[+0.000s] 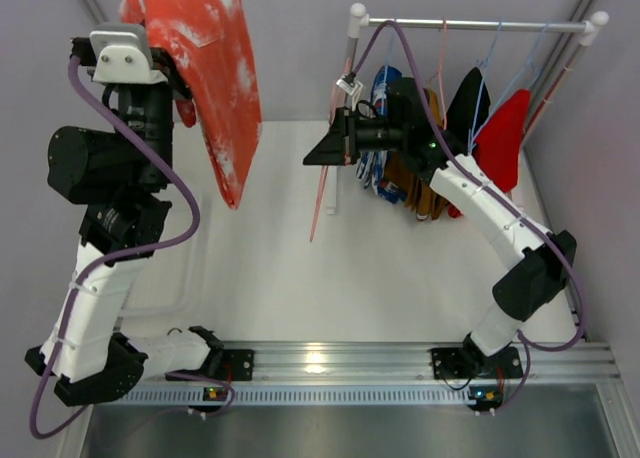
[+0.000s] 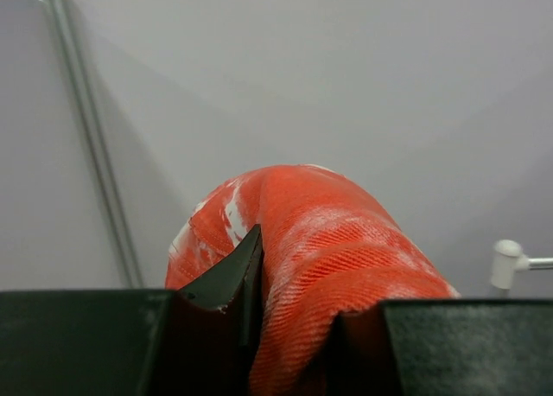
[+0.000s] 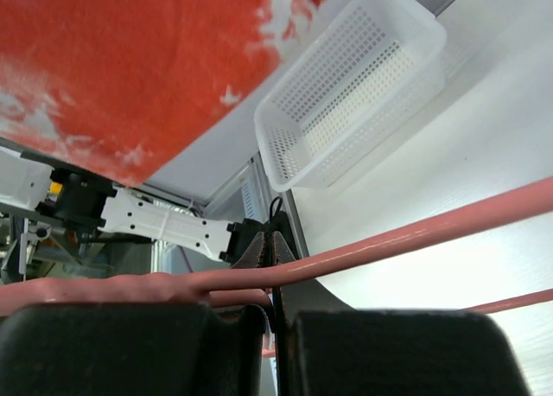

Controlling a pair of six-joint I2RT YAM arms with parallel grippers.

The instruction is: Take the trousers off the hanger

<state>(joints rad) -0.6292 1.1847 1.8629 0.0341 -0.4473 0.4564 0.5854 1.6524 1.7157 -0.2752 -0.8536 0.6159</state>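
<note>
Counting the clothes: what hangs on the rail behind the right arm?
A blue-white garment, brown trousers, a black garment and a red garment; the right arm hides parts of them.

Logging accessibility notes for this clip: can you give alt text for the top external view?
The left gripper holds the orange-red trousers raised at upper left, free of the pink hanger, which the right gripper pinches beside a rail of hung clothes.
</note>
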